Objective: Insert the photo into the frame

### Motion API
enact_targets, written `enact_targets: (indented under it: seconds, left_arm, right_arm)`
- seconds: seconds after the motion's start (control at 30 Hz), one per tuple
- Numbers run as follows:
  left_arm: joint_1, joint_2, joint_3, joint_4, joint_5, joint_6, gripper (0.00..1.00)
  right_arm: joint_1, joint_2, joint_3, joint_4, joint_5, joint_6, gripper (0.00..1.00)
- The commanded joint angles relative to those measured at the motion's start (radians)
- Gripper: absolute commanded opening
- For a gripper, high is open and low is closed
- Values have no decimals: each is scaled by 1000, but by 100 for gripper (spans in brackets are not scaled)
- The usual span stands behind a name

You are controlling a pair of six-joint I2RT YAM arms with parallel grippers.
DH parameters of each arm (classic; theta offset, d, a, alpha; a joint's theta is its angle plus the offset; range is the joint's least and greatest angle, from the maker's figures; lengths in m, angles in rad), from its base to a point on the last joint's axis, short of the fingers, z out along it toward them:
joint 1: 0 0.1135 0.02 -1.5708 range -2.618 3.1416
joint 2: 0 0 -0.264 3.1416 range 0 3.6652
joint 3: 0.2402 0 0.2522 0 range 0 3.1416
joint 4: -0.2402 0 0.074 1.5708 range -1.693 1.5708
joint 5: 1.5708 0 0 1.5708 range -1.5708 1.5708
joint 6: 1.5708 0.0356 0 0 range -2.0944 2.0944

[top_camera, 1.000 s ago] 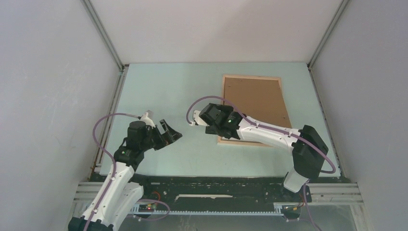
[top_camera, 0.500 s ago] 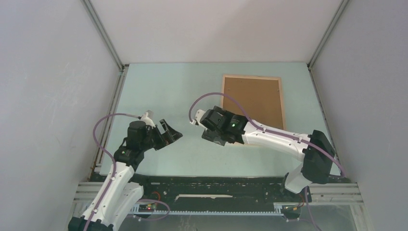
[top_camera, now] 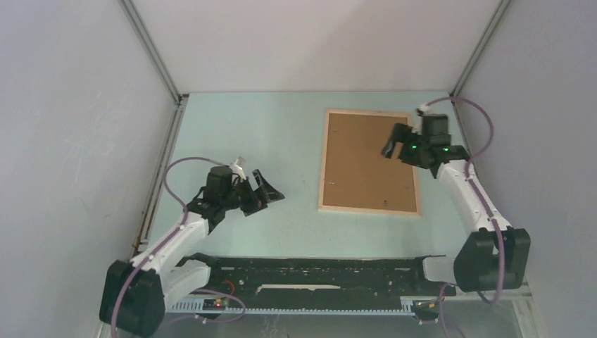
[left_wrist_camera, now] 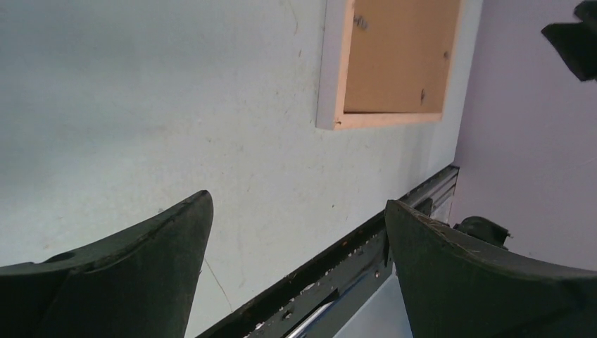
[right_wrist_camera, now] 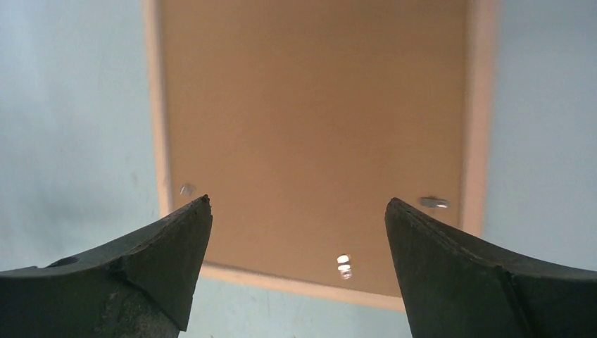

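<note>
Top external: our right gripper (top_camera: 394,143), jaws apart and empty, hangs over the far-right of the frame (top_camera: 323,162), which runs lengthwise away from us; left gripper (top_camera: 271,201), also apart, sits well left.

The right gripper (top_camera: 394,143) swung away from the near-left corner of the frame (top_camera: 322,176) and ended up above its far-right edge (jaws spread wide). The left gripper (top_camera: 269,189) reached slightly farther forward and rightward over the table (top_camera: 246,127).

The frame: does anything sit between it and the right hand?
Nothing visible does. The open right hand hangs above the frame, which lies flat on the table. A brown backing board fills the frame's back.
</note>
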Motion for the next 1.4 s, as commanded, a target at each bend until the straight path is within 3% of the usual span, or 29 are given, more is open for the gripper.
enact_targets:
  seconds: [0.0, 0.13, 0.3, 0.53, 0.7, 0.83, 1.17, 1.37]
  left_arm:
    - [-106, 137, 102, 144, -3, -37, 100]
    - [-177, 296, 175, 217, -56, -58, 100]
    - [-257, 514, 313, 266, -62, -72, 99]
    - [-335, 761, 469, 297, -30, -72, 95]
    - [-340, 847, 474, 339, 10, -76, 95]
    - [-340, 806, 392, 399, 14, -89, 94]
    - [-339, 518, 46, 450, -12, -106, 94]
    - [-339, 333, -25, 292, -74, -42, 100]
  right_arm:
    - [-289, 72, -36, 50, -163, 213, 100]
    - [-439, 179, -53, 101, -145, 271, 100]
    - [-538, 273, -111, 187, -186, 292, 97]
    - [-539, 320, -253, 350, -388, 322, 83]
    - [-451, 266, -322, 362, -463, 280, 80]
    - [-341, 180, -366, 353, -456, 259, 81]
    - [2, 121, -371, 230, -285, 229, 82]
    - [39, 33, -386, 147, -160, 214, 84]
